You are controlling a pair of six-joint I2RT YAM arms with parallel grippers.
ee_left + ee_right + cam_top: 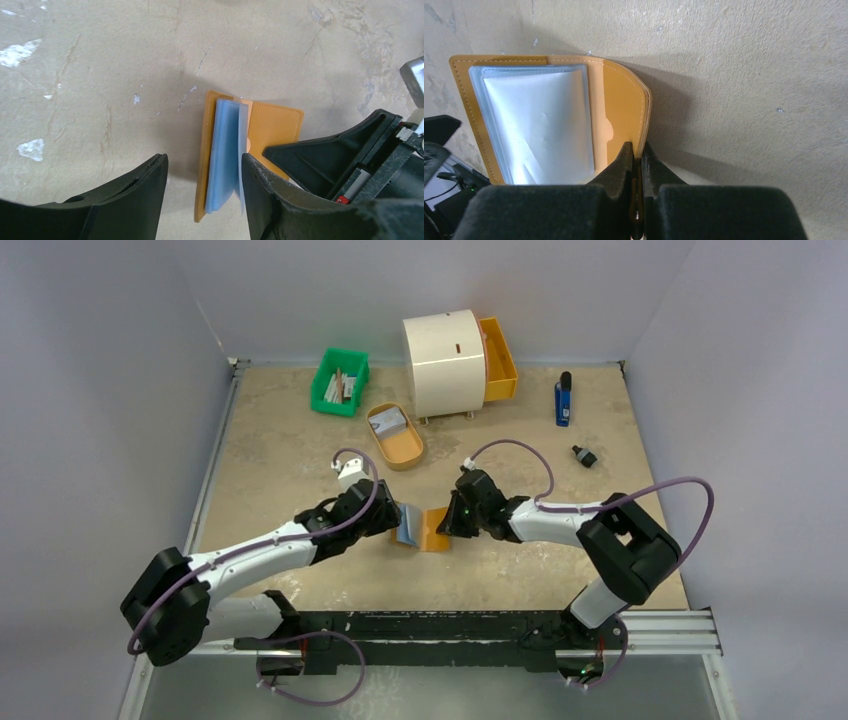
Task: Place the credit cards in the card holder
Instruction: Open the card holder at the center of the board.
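The card holder (432, 530) lies open mid-table, orange-tan outside with pale blue clear sleeves (225, 155) standing up from its spine. My right gripper (638, 150) is shut on the edge of its right flap (624, 100) and pins it. My left gripper (204, 160) is open, its fingers either side of the raised sleeves; the outermost sleeve leans against the right finger (260, 185). A white sheet shows inside the front sleeve (544, 125). Pale grey credit cards (389, 422) lie in the oval orange tray (403, 451) behind the grippers.
At the back stand a green bin (340, 380) with sticks and papers and a white round cabinet (445, 362) with its orange drawer (498, 358) pulled out. A blue object (564, 400) and a small black piece (584, 456) lie at the right.
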